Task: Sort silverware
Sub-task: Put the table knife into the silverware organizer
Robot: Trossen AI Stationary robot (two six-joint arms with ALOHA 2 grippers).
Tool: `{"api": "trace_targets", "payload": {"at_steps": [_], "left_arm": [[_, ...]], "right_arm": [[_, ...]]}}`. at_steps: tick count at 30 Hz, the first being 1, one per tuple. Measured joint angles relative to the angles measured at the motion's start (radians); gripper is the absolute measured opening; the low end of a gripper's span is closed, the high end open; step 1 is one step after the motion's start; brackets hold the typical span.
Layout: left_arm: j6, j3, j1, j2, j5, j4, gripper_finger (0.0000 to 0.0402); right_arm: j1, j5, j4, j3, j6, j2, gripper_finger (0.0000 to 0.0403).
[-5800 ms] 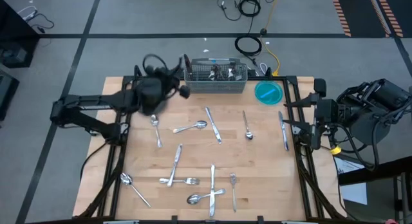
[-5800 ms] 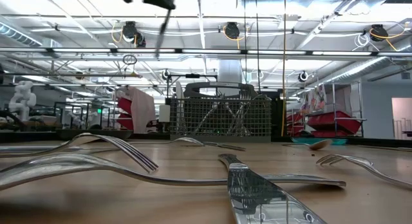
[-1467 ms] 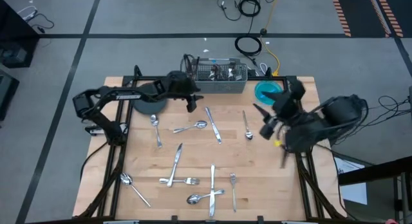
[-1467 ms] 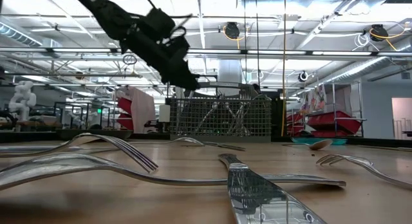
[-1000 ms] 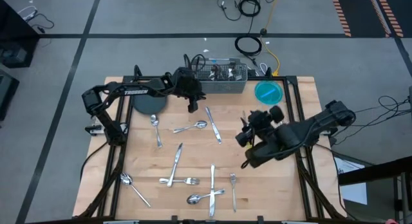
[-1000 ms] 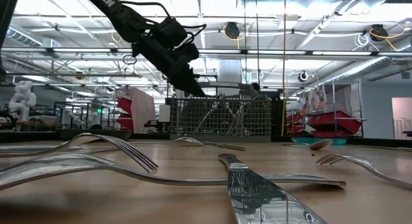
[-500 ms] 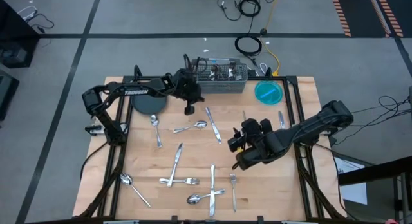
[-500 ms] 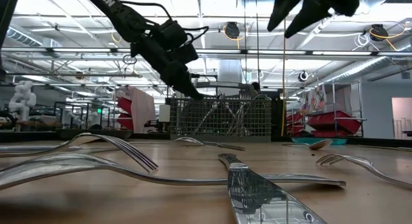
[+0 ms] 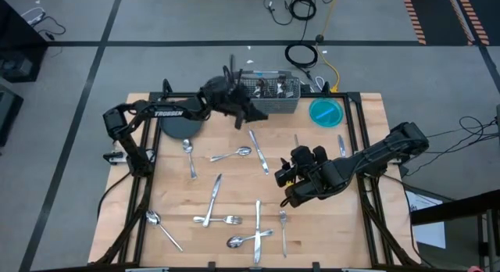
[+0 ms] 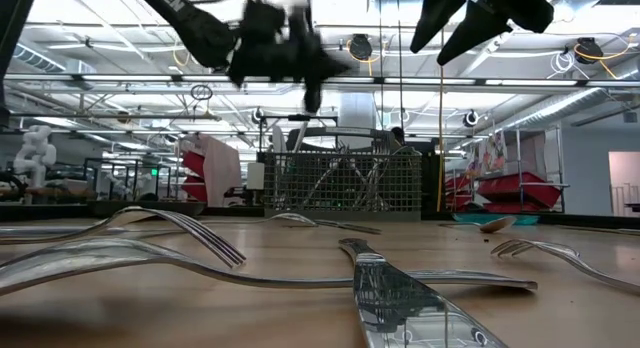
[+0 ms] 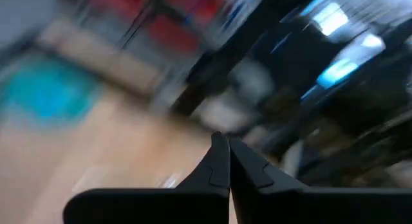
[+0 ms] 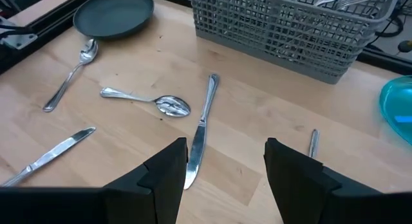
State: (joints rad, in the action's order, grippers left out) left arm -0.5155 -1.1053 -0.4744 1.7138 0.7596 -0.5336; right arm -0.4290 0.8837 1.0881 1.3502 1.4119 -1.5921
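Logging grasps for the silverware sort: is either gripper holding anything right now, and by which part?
Nothing is held. The left gripper is shut on nothing beside the grey wire-mesh caddy; the right gripper hangs open and empty above the wooden table.

At the back of the tabletop (image 9: 168, 198): caddy (image 9: 266, 94) in the middle, plate (image 9: 180, 125) to its left, bowl (image 9: 326, 112) to its right. Scattered in front: silverware (image 9: 234, 155). Above the caddy's front: left gripper (image 9: 258, 116). Right of centre: right gripper (image 9: 287, 177), over the silverware.
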Motion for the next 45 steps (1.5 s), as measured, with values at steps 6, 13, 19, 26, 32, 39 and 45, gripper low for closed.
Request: {"api": "trace_targets", "payload": {"at_steps": [6, 13, 19, 26, 32, 39, 45], "left_arm": [[-0.057, 0.000, -0.008, -0.260, -0.168, -0.229, 0.0001], [0.515, 0.009, -0.003, -0.689, -0.515, 0.368, 0.0000], [0.392, 0.252, -0.047, -0.707, -0.535, 0.454, 0.0000], [0.402, 0.351, -0.092, -0.428, -0.390, 0.487, 0.0000], [0.520, 0.177, -0.087, -0.158, -0.370, 0.636, 0.0000], [0.558, -0.039, -0.086, 0.050, -0.370, 0.746, 0.0000], [0.618, -0.151, -0.084, 0.174, -0.313, 0.909, 0.0000]], "right_arm": [[-0.056, 0.011, 0.053, 0.000, 0.060, 0.000, 0.0196], [-0.155, 0.056, 0.272, 0.000, 0.334, 0.000, 0.0196], [-0.194, 0.057, 0.414, 0.000, 0.469, 0.000, 0.0196], [-0.195, 0.056, 0.433, 0.000, 0.483, 0.000, 0.0196], [-0.195, 0.052, 0.430, 0.000, 0.491, 0.000, 0.0196], [-0.195, 0.039, 0.426, 0.000, 0.491, 0.000, 0.0196], [-0.195, 0.034, 0.425, 0.000, 0.490, 0.000, 0.0196]]}}
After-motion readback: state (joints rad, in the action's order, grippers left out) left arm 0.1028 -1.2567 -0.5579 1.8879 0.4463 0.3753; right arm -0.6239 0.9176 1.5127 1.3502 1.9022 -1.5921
